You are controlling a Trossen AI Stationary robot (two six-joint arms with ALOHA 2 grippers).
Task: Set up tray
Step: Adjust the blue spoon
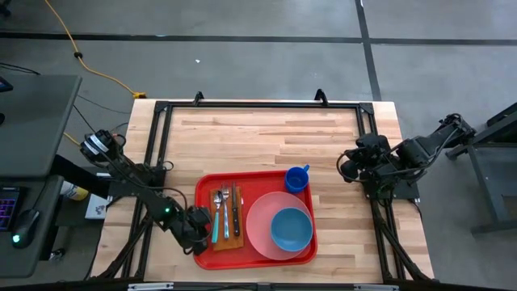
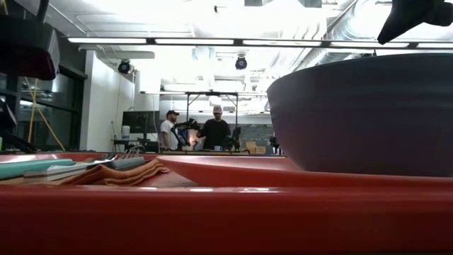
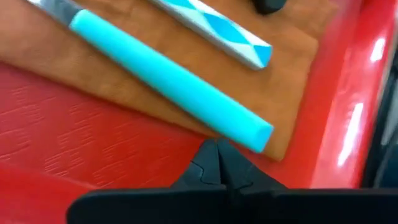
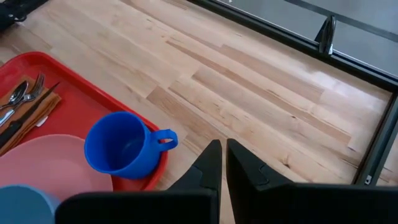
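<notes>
Low in the middle of the high view, the tray (image 1: 203, 242) lies on the table (image 1: 258, 137) with its long axis running left to right across the frame, its near rim close to the table's lower edge. On it sit a napkin (image 1: 227, 237) with cutlery (image 1: 225, 212) laid along the short axis, a pink plate (image 1: 262, 222) carrying a blue bowl (image 1: 291, 229), and a blue cup (image 1: 297, 179) at the tray's upper right corner. The left claw (image 1: 196, 232) is at the tray's left end, clenched on nothing, its tips just over the red floor beside the napkin's lower left corner; in its wrist view the closed tips point at the butt of the turquoise handle (image 3: 180, 84), which lies close ahead of them on the napkin. The right claw (image 1: 349, 167) is also clenched and empty, hovering over bare wood to the right of the tray's upper right corner, with the cup lying left of and below it in the high view. Judging from this, the left arm is much the nearer to the tray and the cutlery, and any further nudge of those pieces would fall to it, while the cup would fall to the right arm
</notes>
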